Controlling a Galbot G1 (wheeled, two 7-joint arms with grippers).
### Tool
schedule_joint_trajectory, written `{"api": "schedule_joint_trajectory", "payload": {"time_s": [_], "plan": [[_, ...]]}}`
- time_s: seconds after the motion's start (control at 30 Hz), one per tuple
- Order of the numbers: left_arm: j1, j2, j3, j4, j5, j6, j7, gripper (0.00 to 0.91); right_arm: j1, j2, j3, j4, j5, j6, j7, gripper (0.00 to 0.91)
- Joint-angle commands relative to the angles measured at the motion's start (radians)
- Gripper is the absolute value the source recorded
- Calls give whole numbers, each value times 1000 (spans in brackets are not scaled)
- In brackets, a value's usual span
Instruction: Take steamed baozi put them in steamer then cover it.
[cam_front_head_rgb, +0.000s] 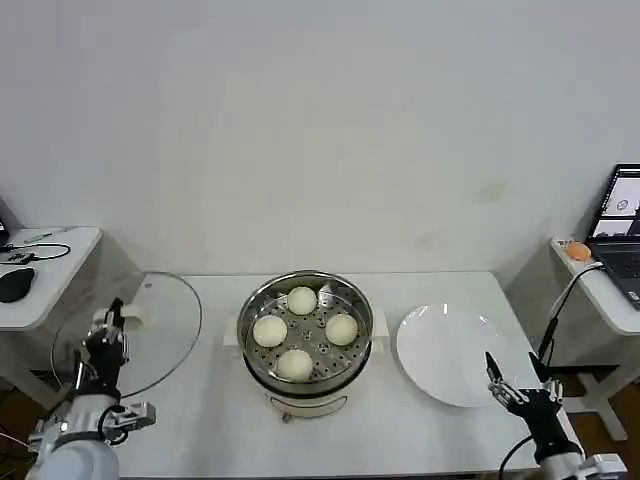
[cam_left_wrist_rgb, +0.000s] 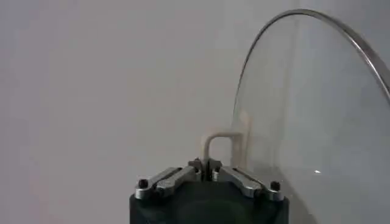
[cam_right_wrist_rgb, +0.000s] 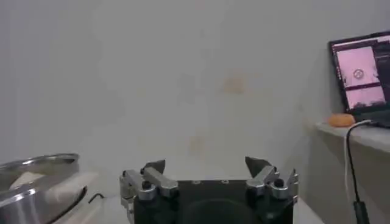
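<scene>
The steamer (cam_front_head_rgb: 360, 322) stands mid-table, a shiny steel pot on a white base, with several cream-white baozi (cam_front_head_rgb: 301, 299) on its perforated tray. Left of it, the round glass cover (cam_front_head_rgb: 160, 330) is tilted up on edge. My left gripper (cam_front_head_rgb: 108, 335) is shut on the cover's cream handle (cam_left_wrist_rgb: 222, 141). In the left wrist view the left gripper (cam_left_wrist_rgb: 207, 163) pinches that handle, and the glass cover (cam_left_wrist_rgb: 317, 109) rises beside it. My right gripper (cam_front_head_rgb: 520, 385) hangs open and empty by the table's front right, and the right gripper (cam_right_wrist_rgb: 207, 163) sees the steamer's rim (cam_right_wrist_rgb: 36, 167).
A flat white plate (cam_front_head_rgb: 450, 355) lies bare to the right of the steamer. A side table with a laptop (cam_front_head_rgb: 625, 215) and an orange object (cam_front_head_rgb: 577, 250) stands at the far right. Another side table (cam_front_head_rgb: 45, 270) with cables stands at the far left.
</scene>
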Motion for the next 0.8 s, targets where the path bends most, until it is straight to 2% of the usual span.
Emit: {"api": "schedule_joint_trajectory", "payload": {"time_s": [0.03,0.13,0.33,0.43,0.53,0.8], "plan": [[-14,25,97,-286,32,135,121,0,-11,4,16,13,0,-2,0,907],[-12,61,172,-294,-18,152,125,0,-11,6,21,15,-1,-4,1,907],[-57,126,425,-292,-92,216,118,0,-25,34,33,44,-28,-6,1,907],[-152,138,581,-237,-8,325,60,0,-43,62,45,66,-54,-2,0,907],[-216,115,648,-172,40,409,22,0,-65,96,56,100,-78,-3,-1,907],[-287,-5,668,-117,165,439,166,0,-54,124,64,115,-117,-13,0,907]]}}
